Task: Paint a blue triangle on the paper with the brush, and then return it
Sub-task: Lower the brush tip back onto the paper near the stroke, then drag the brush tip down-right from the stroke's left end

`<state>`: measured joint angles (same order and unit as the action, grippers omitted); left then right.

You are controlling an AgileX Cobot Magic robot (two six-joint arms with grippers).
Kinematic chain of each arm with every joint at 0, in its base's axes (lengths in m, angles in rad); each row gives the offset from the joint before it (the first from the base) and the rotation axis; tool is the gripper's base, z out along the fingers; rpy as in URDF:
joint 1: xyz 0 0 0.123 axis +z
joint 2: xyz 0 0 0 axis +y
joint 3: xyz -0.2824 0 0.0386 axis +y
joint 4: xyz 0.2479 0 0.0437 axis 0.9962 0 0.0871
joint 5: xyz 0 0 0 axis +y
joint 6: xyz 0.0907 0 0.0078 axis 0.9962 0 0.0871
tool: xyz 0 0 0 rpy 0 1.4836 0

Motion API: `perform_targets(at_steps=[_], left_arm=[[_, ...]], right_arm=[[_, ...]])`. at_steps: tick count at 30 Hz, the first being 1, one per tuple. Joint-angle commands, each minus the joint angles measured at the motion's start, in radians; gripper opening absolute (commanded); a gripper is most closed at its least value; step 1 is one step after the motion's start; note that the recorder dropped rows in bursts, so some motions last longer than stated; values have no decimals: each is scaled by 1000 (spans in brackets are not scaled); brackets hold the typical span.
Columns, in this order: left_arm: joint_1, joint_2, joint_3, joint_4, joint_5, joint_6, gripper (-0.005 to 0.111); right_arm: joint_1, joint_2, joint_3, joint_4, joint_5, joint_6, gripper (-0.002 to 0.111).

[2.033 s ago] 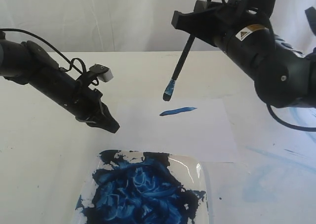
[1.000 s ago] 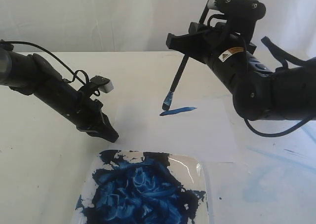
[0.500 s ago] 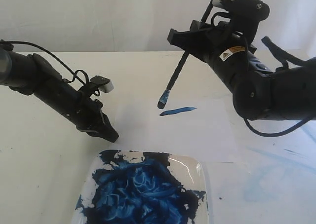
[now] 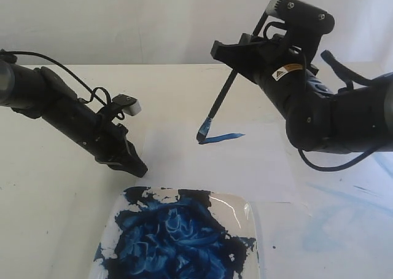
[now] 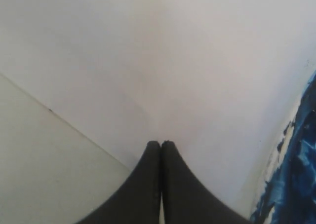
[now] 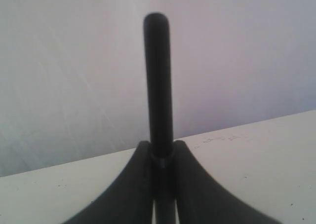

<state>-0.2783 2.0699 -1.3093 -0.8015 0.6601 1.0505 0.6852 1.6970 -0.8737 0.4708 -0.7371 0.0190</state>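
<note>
Where brush (image 4: 220,104) meets paper (image 4: 245,168), a stroke (image 4: 222,137) lies.

The brush (image 4: 219,102) leans steeply, black handle up and to the right (its upper part clamped in the right gripper (image 6: 162,152)), blue-stained bristles down on the paper (image 4: 245,168). They meet the left end of one short, thick blue stroke (image 4: 222,137). The white paper lies flat.
</note>
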Motion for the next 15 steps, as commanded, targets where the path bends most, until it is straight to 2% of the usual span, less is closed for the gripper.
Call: perform_targets(at_steps=[1, 15], left_arm=[[-5, -3, 7, -11, 19, 1, 0], [-5, -3, 7, -11, 19, 1, 0]], right_arm=[[0, 0, -3, 5, -23, 4, 0], [0, 10, -3, 50, 14, -24, 0]])
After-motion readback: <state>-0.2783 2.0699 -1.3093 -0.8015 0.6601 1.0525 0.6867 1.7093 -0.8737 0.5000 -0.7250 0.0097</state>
